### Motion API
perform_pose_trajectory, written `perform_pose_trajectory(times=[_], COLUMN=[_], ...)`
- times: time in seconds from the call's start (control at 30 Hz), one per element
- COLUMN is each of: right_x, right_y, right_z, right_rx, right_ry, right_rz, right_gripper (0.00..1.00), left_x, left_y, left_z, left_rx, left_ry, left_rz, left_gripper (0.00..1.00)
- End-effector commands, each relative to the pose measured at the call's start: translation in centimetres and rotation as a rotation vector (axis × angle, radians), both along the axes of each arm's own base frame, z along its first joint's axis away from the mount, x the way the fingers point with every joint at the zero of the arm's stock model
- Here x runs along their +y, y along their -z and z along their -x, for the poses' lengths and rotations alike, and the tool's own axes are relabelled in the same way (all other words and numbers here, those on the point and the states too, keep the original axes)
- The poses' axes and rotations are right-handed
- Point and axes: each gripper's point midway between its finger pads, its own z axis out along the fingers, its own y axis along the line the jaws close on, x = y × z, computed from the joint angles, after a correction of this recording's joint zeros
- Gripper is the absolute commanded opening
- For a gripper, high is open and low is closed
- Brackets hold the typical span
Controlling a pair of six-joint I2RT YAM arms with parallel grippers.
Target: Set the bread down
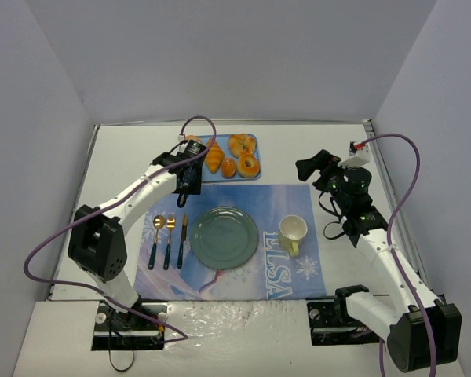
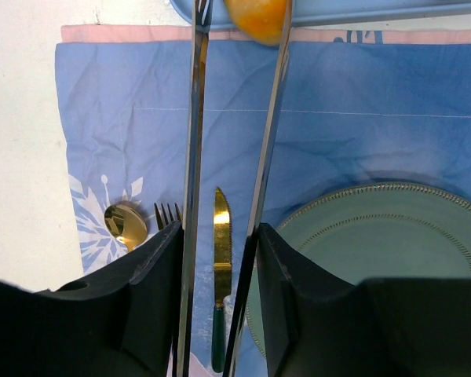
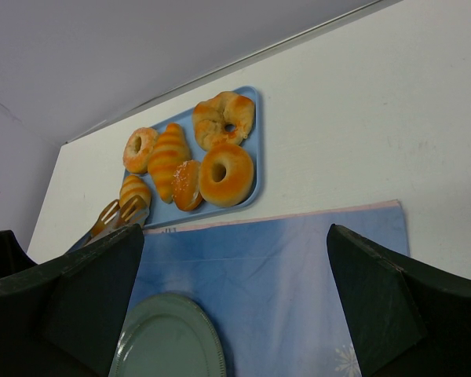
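The left gripper [image 2: 220, 236] is clenched on a pair of metal tongs [image 2: 195, 157], and the blades close on the bread [image 3: 133, 191] at the 8 o'clock corner of the blue tray [image 3: 166, 216], just beside the larger croissant [image 3: 167, 157]. Whether the bread is lifted clear of the tray cannot be told. The tray sits on the counter [image 1: 125, 157] at 12 o'clock from the green plate [image 1: 224, 237], while the right gripper [image 3: 234, 236] hangs released and empty at about 2 o'clock from that plate.

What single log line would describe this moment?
left gripper: shut on tongs | tongs: pinching bread at tray | right gripper: open | plate: bare
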Motion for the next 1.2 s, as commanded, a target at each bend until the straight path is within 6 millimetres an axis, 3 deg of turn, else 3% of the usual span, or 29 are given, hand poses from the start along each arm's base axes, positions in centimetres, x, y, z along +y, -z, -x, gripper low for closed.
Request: perform_pose_trajectory(times=[0.0, 0.3, 0.53, 0.73, 1.03, 1.17], right_x=[0.5, 0.7, 0.7, 0.8, 1.2, 1.3], right_y=[-2.3, -2.1, -2.0, -1.9, -1.8, -1.8], right_z=[-0.4, -0.5, -0.7, -0.8, -1.4, -1.7], right_rx=[-0.088, -0.086, -0.084, -0.082, -0.079, -0.077], right_ry=[-0.011, -0.018, -0.018, -0.017, -0.023, -0.025], right_rz=[-0.019, -0.024, -0.022, -0.021, -0.021, -0.019], right_gripper=[1.00, 1.00, 1.00, 1.00, 1.00, 1.00], left_x=[-0.4, -0.5, -0.2, -0.2, -1.8, -2.4], left_y=[-1.7, -4.9, -7.9, -9.0, -9.2, -8.2], left_z=[-0.6, 0.5, 2.1, 4.5, 11.1, 13.4], left_rx=[-0.069, -0.129, -0.162, -0.147, -0.070, -0.015], left_ry=[-0.017, -0.004, 0.025, 0.082, 0.262, 0.323], left_rz=[0.014, 0.022, 0.027, 0.046, 0.137, 0.166], left_gripper=[0.21, 0.04, 0.00, 0.00, 0.00, 0.00])
